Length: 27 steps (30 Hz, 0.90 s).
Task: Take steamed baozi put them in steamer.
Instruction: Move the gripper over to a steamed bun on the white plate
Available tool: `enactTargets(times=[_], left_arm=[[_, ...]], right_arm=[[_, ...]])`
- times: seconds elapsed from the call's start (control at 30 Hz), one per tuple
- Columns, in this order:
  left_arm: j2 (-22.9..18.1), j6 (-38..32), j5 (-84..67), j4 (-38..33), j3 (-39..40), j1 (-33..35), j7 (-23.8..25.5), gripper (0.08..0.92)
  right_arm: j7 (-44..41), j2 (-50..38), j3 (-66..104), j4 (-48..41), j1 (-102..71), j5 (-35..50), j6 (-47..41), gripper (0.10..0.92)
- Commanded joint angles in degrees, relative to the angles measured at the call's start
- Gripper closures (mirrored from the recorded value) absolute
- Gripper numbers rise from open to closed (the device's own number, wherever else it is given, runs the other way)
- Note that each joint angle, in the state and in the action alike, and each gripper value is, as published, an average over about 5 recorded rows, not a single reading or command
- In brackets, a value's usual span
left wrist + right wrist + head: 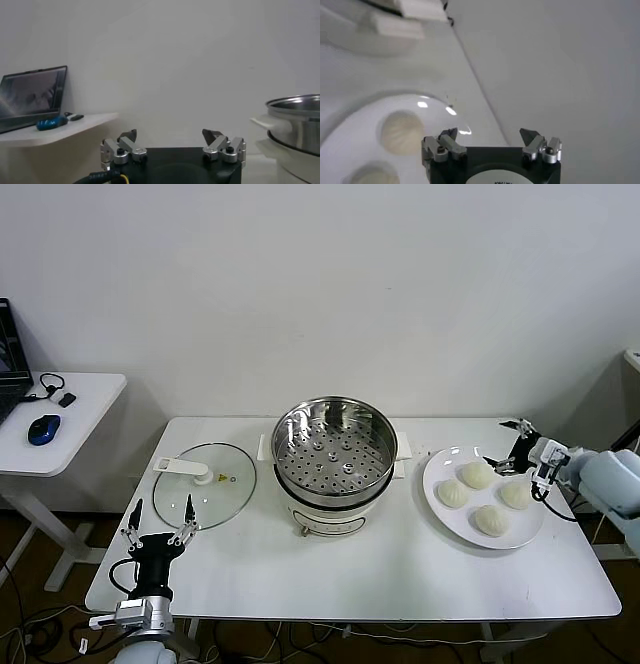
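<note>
The right claw, fingers spread and empty, hovers at the right of the frame just beyond the far rim of a white plate carrying four baozi. At centre frame the steamer sits uncovered on the white counter, its glass lid lying flat to its left. At lower left, the left claw waits open near the counter's edge.

Counts: four baozi beside right gripper jaws. One white plate. One steamer. One glass lid beyond left gripper jaws. One blue mouse. One laptop.
</note>
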Motion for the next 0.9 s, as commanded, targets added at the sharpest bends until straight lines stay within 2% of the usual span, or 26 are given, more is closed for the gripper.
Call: enactTargets(times=[0.03,0.33,0.67,0.9], left_arm=[[-0.3,-0.2,0.1,0.4,0.5,-0.1,0.0,0.177],[0.2,-0.7,-0.1,1.3,0.6,-0.2,0.0,0.177],[0.5,-1.3,-0.6,2.1,0.6,-0.4,0.0,0.177],[0.7,-1.7,-1.1,2.9,0.2,-0.5,0.0,0.177]], right_arm=[[-12.9,-0.2,-39.1,-11.8,36.5,0.2,5.6,0.203],[-21.6,9.0,-59.8,-24.6,52.0,6.9,12.5,0.203],[-26.4,17.6,-65.1,-35.3,52.0,6.8,18.1,0.203],[-27.5,24.2,-61.7,-45.3,48.5,5.3,20.7,0.203]])
